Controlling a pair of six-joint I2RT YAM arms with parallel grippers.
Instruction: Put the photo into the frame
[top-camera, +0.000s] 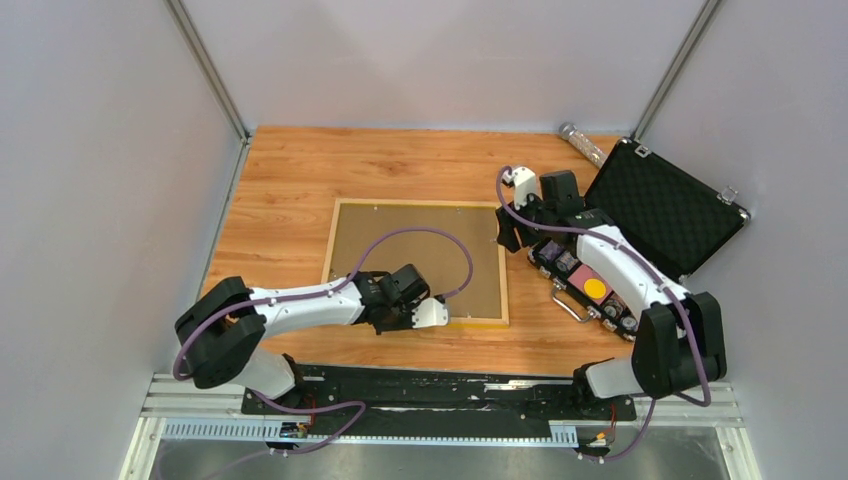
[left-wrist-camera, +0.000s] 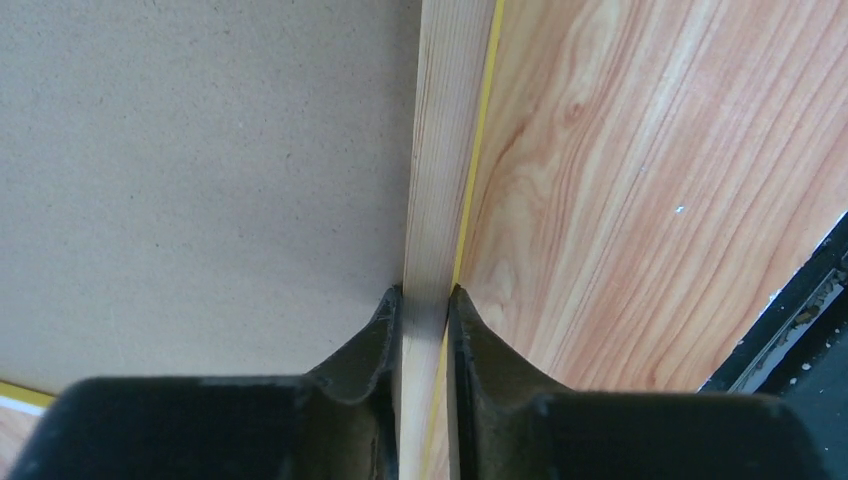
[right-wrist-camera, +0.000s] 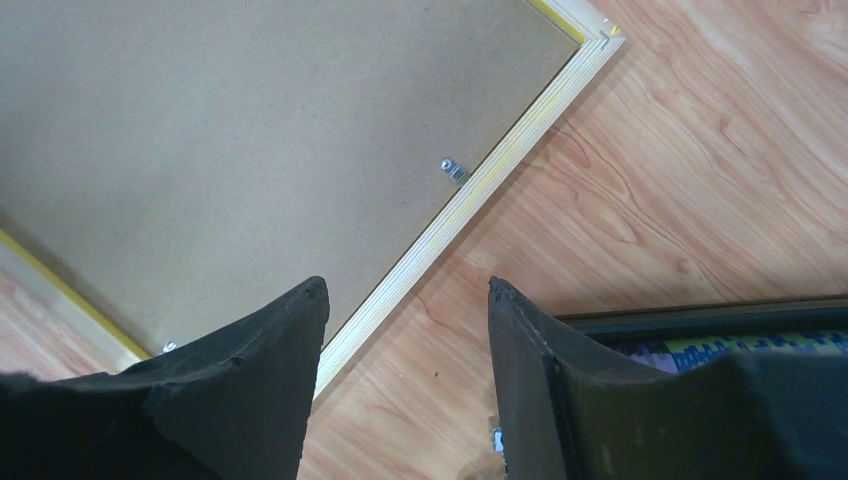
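The frame (top-camera: 420, 203) lies back-up on the table, thin yellow wood around a brown backing board (top-camera: 420, 275). My left gripper (top-camera: 437, 313) is at the near edge towards the left corner. In the left wrist view its jaws (left-wrist-camera: 425, 292) press both sides of the pale frame rail (left-wrist-camera: 440, 150), shut on it. My right gripper (top-camera: 508, 235) hovers at the frame's right edge. In the right wrist view it stands open (right-wrist-camera: 408, 283), astride the frame rail (right-wrist-camera: 500, 170) and bare table, below a small metal clip (right-wrist-camera: 455, 170). The photo is not in view.
A black foam-lined case (top-camera: 665, 205) stands open at the back right, its lower half (top-camera: 590, 285) under the right arm. A glittery cylinder (top-camera: 583, 143) lies by the back wall. Grey walls close in the wooden table (top-camera: 290, 170) on three sides.
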